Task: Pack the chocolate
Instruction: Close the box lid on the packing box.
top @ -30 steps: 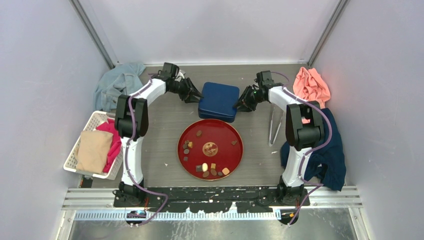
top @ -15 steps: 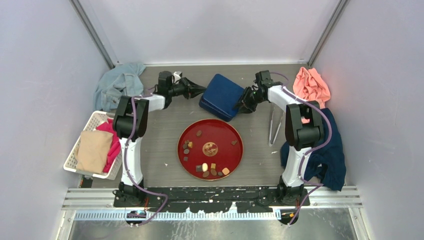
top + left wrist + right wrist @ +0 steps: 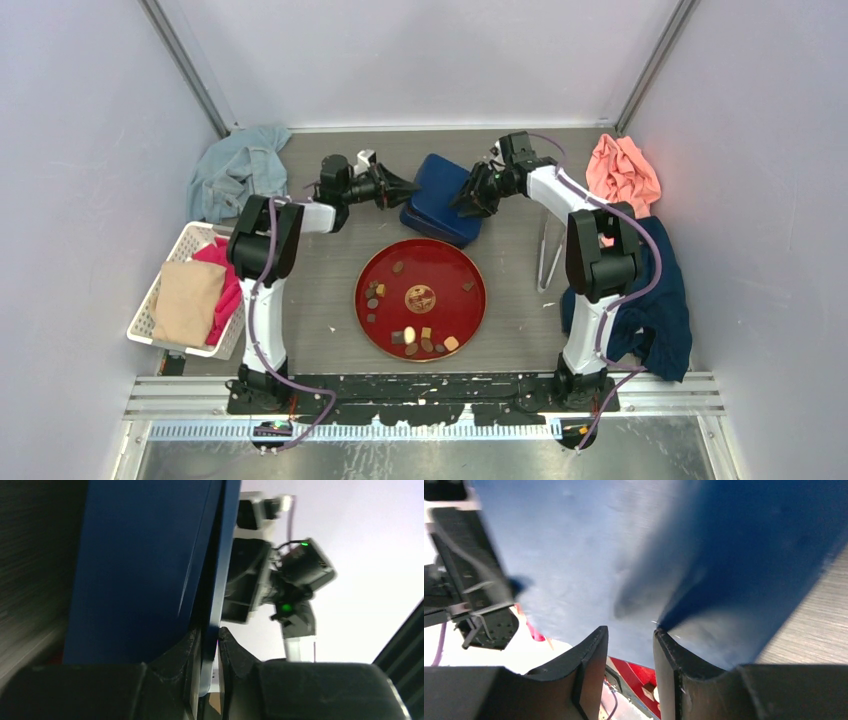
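My left gripper (image 3: pixel 209 635) pinches a thin edge of the tilted blue box (image 3: pixel 440 195) just beyond the red plate (image 3: pixel 358 295). Whether the right gripper (image 3: pixel 630 632) grips it, I cannot tell. 1 slip could drop it onto the chocolate (image 3: pixel 412 335) on that plate.

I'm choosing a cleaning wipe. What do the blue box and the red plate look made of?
Blue box: probably painted tin or hard plastic; thin rigid walls, dull sheen. Red plate: lacquered wood or plastic, perhaps; glossy even red, raised rim.
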You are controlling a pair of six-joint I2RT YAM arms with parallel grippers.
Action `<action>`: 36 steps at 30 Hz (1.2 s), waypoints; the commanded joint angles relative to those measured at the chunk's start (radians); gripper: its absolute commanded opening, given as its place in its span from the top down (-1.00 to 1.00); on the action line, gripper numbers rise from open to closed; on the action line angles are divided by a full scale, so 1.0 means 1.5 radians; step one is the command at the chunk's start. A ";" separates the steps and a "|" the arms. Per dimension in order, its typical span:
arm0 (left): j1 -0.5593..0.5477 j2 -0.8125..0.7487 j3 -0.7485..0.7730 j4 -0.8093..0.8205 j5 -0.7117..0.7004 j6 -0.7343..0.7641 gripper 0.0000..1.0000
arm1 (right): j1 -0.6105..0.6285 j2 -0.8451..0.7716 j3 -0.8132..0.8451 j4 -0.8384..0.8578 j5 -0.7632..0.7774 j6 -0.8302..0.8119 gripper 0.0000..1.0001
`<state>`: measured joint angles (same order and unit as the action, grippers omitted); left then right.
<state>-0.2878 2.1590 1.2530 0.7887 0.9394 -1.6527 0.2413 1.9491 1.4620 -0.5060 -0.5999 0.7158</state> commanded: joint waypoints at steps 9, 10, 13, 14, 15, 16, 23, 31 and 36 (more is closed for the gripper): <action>-0.018 -0.034 -0.019 -0.244 0.030 0.195 0.63 | 0.008 -0.027 0.031 0.004 0.012 -0.025 0.04; -0.017 -0.034 -0.019 -0.246 0.030 0.197 0.63 | 0.008 -0.028 0.031 0.003 0.013 -0.026 0.03; -0.014 -0.034 -0.019 -0.257 0.028 0.205 0.60 | 0.009 -0.031 0.036 -0.004 0.020 -0.032 -0.01; -0.013 -0.034 -0.019 -0.264 0.027 0.210 0.58 | 0.008 -0.032 0.039 -0.006 0.023 -0.034 -0.02; -0.013 -0.035 -0.018 -0.273 0.025 0.216 0.56 | 0.008 -0.033 0.043 -0.014 0.027 -0.039 -0.03; -0.012 -0.036 -0.018 -0.279 0.025 0.221 0.54 | 0.007 -0.035 0.049 -0.023 0.034 -0.047 -0.05; -0.010 -0.033 -0.008 -0.285 0.030 0.224 0.52 | -0.031 -0.082 0.037 -0.056 0.137 -0.072 -0.27; -0.010 -0.026 0.006 -0.310 0.039 0.242 0.43 | -0.121 -0.094 -0.039 0.000 0.115 -0.025 -0.42; -0.010 -0.026 0.006 -0.319 0.040 0.252 0.38 | -0.131 -0.053 -0.062 0.060 0.063 0.023 -0.46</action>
<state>-0.3061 2.1452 1.2415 0.3542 0.9592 -1.3037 0.0303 1.8431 1.3853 -0.5144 -0.4324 0.6846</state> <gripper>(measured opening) 0.303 0.724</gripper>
